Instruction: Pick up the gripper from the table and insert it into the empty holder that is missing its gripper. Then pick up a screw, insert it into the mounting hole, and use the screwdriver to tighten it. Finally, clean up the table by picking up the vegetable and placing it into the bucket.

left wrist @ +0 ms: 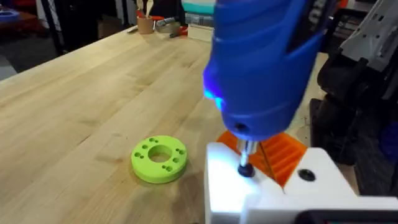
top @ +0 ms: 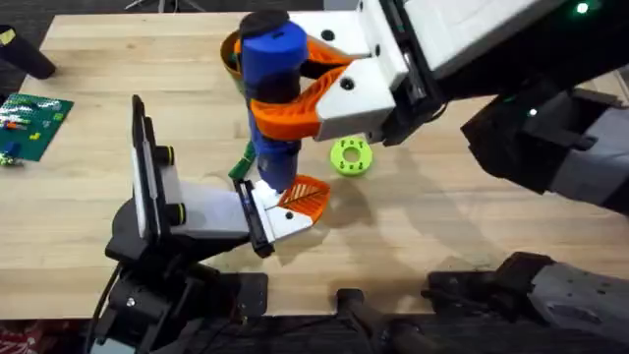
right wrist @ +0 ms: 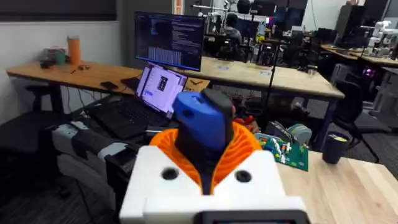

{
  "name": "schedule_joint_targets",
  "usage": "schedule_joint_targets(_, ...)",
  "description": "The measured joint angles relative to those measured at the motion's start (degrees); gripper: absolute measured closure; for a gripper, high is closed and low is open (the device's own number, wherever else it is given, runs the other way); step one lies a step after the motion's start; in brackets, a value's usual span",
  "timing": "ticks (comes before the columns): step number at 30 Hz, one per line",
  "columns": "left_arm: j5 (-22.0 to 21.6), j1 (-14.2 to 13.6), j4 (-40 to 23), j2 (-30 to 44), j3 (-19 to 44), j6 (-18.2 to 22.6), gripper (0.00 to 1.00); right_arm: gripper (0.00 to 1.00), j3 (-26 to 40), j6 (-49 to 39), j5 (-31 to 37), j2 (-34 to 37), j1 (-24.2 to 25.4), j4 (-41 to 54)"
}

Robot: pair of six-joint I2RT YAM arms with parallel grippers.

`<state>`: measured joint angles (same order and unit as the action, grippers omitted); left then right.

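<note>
Right gripper [top: 295,93] grasps your screwdriver [top: 270,88] upright — tip on the holder [top: 285,218], green ring [top: 351,156] at two o'clock.

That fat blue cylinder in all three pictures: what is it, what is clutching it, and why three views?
It is a thick blue powered screwdriver. Two robot arms work at a wooden table. One picture looks down from above; the other two come from cameras on each arm's wrist. The right gripper, with curved orange fingers, is clamped around the screwdriver, holding it upright. Its thin metal tip presses on a screw in the white blocky holder on the left arm. A small orange ribbed fin already sits in that holder. On the table lie a bright green ring with holes and a slender dark-green toy vegetable; a yellow-orange cup stands behind.
</note>
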<state>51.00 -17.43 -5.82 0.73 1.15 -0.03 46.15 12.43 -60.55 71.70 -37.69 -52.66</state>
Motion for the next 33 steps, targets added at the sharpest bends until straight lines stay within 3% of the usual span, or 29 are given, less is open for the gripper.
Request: schedule_joint_targets(33,0.0,0.0,0.0,0.0,0.0,0.0,0.983,0.946,0.0,0.44,-0.78,0.0,-0.28,-0.02)
